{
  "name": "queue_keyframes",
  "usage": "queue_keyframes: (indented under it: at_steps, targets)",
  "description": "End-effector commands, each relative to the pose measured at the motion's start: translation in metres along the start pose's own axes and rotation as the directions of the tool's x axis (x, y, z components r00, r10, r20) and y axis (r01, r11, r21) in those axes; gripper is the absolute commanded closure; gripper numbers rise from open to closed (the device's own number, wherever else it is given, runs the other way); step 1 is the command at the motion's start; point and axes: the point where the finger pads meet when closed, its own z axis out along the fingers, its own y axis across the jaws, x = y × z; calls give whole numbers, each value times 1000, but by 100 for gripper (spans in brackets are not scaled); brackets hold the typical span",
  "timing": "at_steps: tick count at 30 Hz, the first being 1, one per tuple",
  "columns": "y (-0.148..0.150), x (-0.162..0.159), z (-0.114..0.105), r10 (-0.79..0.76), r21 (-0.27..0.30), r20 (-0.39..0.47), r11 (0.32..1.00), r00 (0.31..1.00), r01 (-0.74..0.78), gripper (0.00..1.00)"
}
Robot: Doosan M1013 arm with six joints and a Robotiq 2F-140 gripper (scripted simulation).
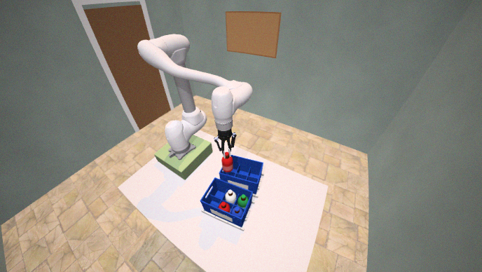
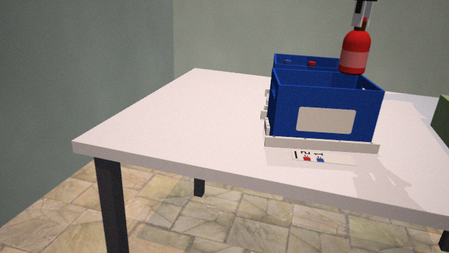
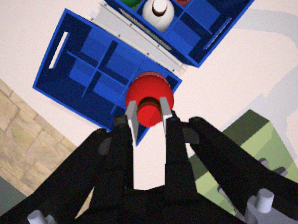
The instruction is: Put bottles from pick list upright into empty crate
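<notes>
I am gripping a red bottle (image 1: 227,163) by its neck with my fingers (image 1: 221,147), hanging it upright over the empty crate (image 1: 253,170). At five o'clock, the other crate (image 1: 209,197) is holding four bottles.

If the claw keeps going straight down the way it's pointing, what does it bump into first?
Probably the empty blue crate. The claw points down, shut on the red bottle, which hangs over the crate's corner nearest the arm, so the bottle's base would likely reach a compartment or the rim first.

Empty crate (image 2: 326,98) cells open from above; dividers (image 1: 242,174) only obstruction.
</notes>
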Motion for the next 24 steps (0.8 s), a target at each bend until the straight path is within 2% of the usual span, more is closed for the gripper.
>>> queue_keyframes:
  at_steps: [1, 24]
  targets:
    - [0, 0, 0, 0, 0, 0, 1000, 1000, 0, 100]
    - [0, 0, 4, 0, 0, 0, 1000, 1000, 0, 100]
